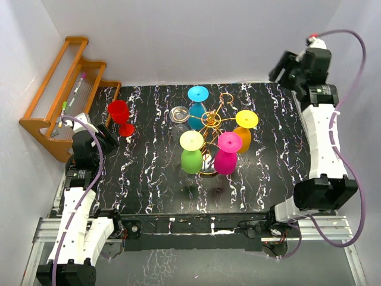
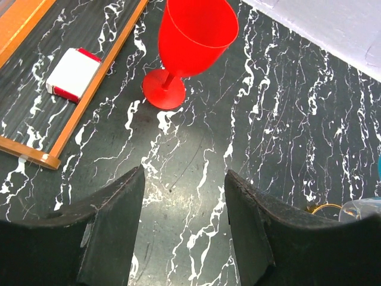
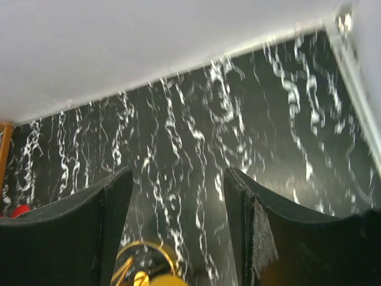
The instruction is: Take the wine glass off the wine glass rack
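Observation:
The gold wine glass rack (image 1: 210,121) stands mid-table. Several wine glasses hang upside down from its arms: blue (image 1: 197,102), clear (image 1: 178,114), yellow (image 1: 244,132), pink (image 1: 227,154) and green (image 1: 191,152). A red wine glass (image 1: 120,117) stands upright on the table to the left of the rack; it is also in the left wrist view (image 2: 196,36). My left gripper (image 1: 111,136) (image 2: 184,179) is open just in front of the red glass, apart from it. My right gripper (image 1: 278,67) (image 3: 178,176) hangs open, high at the back right. A gold ring loop (image 3: 143,253) and a yellow glass foot (image 3: 159,280) show below it.
An orange wooden slatted shelf (image 1: 62,89) stands at the far left with pens on it and a white-and-red box (image 2: 72,74) beside its rail (image 2: 95,89). The black marbled table (image 1: 280,155) meets white walls behind and at both sides.

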You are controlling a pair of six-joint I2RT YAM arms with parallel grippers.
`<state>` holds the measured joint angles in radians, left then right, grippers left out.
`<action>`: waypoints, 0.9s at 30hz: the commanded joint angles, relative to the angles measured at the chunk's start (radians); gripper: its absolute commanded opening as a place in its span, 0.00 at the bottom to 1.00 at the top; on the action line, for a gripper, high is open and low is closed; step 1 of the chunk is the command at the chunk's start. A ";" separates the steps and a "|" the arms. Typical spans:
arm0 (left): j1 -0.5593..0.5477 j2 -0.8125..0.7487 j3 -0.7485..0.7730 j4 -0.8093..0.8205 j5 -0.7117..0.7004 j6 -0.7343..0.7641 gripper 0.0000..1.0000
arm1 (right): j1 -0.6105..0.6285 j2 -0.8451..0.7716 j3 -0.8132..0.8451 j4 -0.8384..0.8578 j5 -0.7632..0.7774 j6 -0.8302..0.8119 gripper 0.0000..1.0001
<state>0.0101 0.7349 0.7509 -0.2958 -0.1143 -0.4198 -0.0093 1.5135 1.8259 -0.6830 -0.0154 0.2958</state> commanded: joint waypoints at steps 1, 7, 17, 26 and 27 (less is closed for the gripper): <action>0.003 -0.022 -0.005 0.031 0.033 0.013 0.54 | -0.144 -0.135 -0.124 -0.004 -0.283 0.184 0.67; 0.003 -0.031 -0.005 0.015 0.031 0.011 0.54 | -0.267 -0.318 -0.403 0.063 -0.504 0.320 0.71; 0.003 -0.031 -0.010 0.018 0.049 0.004 0.54 | -0.278 -0.574 -0.735 0.252 -0.773 0.509 0.65; 0.004 -0.037 -0.010 0.014 0.053 0.001 0.54 | -0.278 -0.637 -0.820 0.313 -0.854 0.532 0.59; 0.004 -0.036 -0.011 0.014 0.054 0.001 0.54 | -0.278 -0.638 -0.822 0.316 -0.867 0.534 0.57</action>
<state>0.0101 0.7185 0.7506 -0.2920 -0.0704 -0.4198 -0.2836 0.9077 1.0077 -0.4686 -0.8112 0.8101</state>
